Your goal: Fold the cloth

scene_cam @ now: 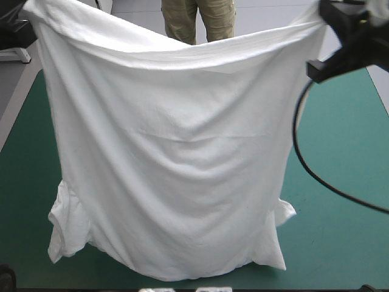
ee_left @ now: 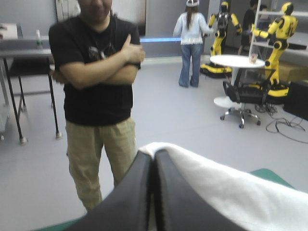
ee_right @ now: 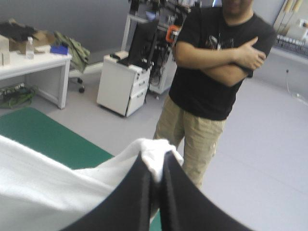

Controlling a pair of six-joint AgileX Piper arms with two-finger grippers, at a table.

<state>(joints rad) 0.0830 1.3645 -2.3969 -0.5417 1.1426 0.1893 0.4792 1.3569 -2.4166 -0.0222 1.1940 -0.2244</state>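
The white T-shirt (scene_cam: pixel 176 152) hangs spread wide above the table, held up by its two top corners. Its top edge sags in the middle. Both short sleeves (scene_cam: pixel 64 225) droop at the bottom, near the table's front edge. My left gripper (ee_left: pixel 153 161) is shut on one top corner, and the T-shirt (ee_left: pixel 231 192) drapes away beside its fingers. My right gripper (ee_right: pixel 155 168) is shut on the other corner, with a tuft of the T-shirt (ee_right: pixel 154 154) bunched above its fingertips. In the high view the right gripper (scene_cam: pixel 325 18) is at the shirt's upper right, and the left one's fingers are outside the frame.
The teal-green cover (scene_cam: pixel 346 182) shows bare to the right of the hanging shirt, and a narrower strip (scene_cam: pixel 24 170) shows to its left. The shirt hides the middle of the table.
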